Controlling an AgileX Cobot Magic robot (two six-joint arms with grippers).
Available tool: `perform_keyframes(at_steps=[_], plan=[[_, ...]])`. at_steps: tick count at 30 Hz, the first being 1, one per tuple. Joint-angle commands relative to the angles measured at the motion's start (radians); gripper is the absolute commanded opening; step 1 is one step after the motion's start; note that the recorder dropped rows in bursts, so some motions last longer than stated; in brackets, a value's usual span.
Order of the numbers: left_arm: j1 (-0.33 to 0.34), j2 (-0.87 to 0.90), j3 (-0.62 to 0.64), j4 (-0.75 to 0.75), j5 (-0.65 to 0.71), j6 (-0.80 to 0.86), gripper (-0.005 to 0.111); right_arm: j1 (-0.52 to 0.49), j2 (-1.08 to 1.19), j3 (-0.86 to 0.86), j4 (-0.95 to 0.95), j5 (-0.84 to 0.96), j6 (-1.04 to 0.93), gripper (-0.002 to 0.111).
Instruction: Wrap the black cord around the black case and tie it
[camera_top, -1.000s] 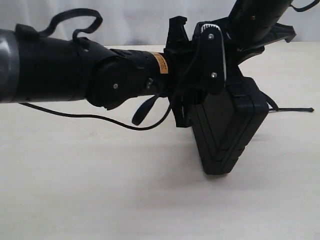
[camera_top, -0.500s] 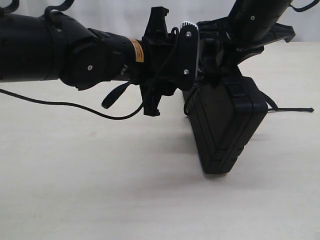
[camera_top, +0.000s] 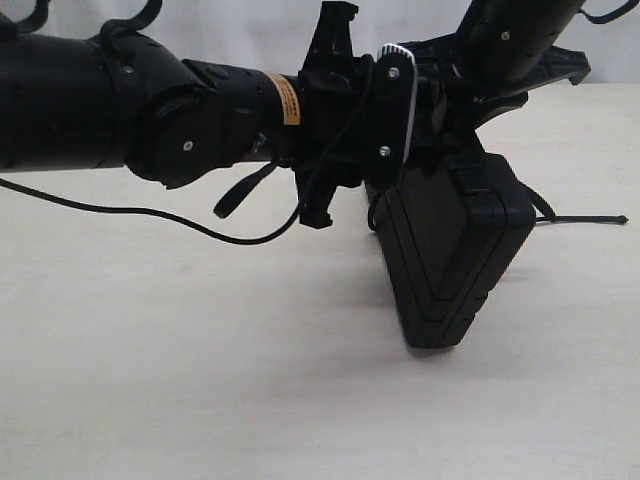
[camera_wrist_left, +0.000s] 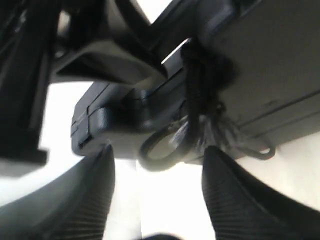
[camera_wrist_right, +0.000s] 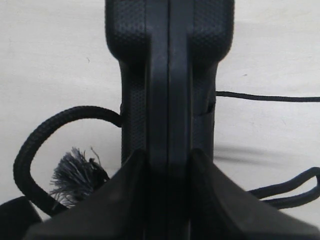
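Note:
The black case (camera_top: 450, 260) hangs tilted above the table, its lowest corner just over the surface. My right gripper (camera_wrist_right: 167, 160) is shut on the case's (camera_wrist_right: 167, 60) narrow edge. The black cord (camera_wrist_left: 197, 90) runs over the case (camera_wrist_left: 260, 60), with a frayed knot (camera_wrist_left: 215, 132) and a small loop (camera_wrist_left: 165, 150) hanging beneath. My left gripper (camera_wrist_left: 157, 165) is open just short of that loop, with nothing between its fingers. In the exterior view the left gripper (camera_top: 385, 165) sits against the case's upper left side. A cord tail (camera_top: 590, 219) lies on the table to the right. The frayed knot (camera_wrist_right: 75, 175) also shows beside the right gripper.
A pale tabletop (camera_top: 200, 380) lies beneath everything. A thin glossy robot cable (camera_top: 150, 212) sags from the left arm across the left of the table. The bulky left arm (camera_top: 90, 110) fills the upper left of the exterior view.
The left arm drew back to the left away from the case, then came partway back to the right. The case and the right arm stayed still.

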Motion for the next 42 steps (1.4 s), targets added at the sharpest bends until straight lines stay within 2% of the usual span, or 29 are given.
perform_keyframes(at_steps=[1, 4, 10, 15, 26, 35, 38, 42], plan=[[-0.01, 0.044, 0.0, -0.003, -0.032, -0.001, 0.051, -0.002, 0.007, 0.0, -0.007, -0.021, -0.004, 0.004], [-0.01, 0.065, 0.0, -0.003, -0.061, -0.001, 0.047, -0.002, 0.007, 0.0, -0.007, -0.021, -0.004, 0.004], [-0.01, 0.067, 0.0, -0.005, -0.104, -0.001, 0.016, -0.002, 0.007, 0.0, -0.007, -0.021, -0.004, 0.004], [-0.021, 0.067, 0.0, -0.005, -0.104, -0.007, 0.0, -0.002, 0.007, 0.0, -0.007, -0.021, -0.004, 0.004], [-0.04, 0.067, 0.0, -0.007, -0.131, -0.017, 0.0, -0.002, 0.007, 0.0, -0.007, -0.021, -0.004, 0.004], [-0.04, 0.067, 0.0, -0.007, -0.12, -0.131, 0.0, -0.002, 0.007, 0.0, -0.007, -0.021, -0.004, 0.004], [-0.04, 0.067, 0.0, -0.007, -0.122, -0.252, 0.0, -0.002, 0.007, 0.0, -0.007, -0.021, -0.004, 0.004], [-0.04, 0.075, 0.0, -0.007, -0.12, -0.268, 0.0, -0.002, 0.007, 0.0, -0.007, -0.021, -0.004, 0.004]])
